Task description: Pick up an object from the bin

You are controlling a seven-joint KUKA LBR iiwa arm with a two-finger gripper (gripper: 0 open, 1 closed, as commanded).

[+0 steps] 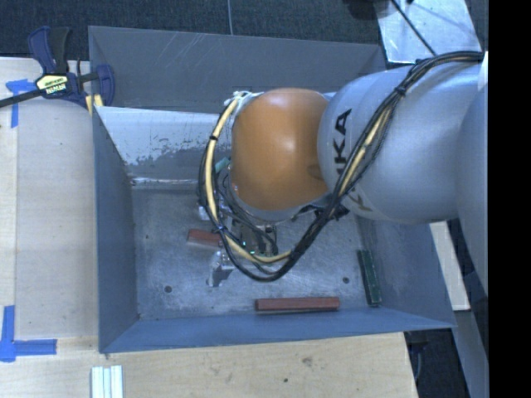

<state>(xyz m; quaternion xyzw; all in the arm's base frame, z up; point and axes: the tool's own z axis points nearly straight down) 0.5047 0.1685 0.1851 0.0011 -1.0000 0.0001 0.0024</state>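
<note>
No pick yet. Fingers [219, 269] low over bin [116, 239] floor, beside small brown block [202, 237]; open or closed, can't tell.

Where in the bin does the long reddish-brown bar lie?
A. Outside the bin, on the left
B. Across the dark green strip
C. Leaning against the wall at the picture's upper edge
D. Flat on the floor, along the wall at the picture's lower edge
D: the long reddish-brown bar lies flat along the lower wall of the bin, apart from the dark green strip.
</note>
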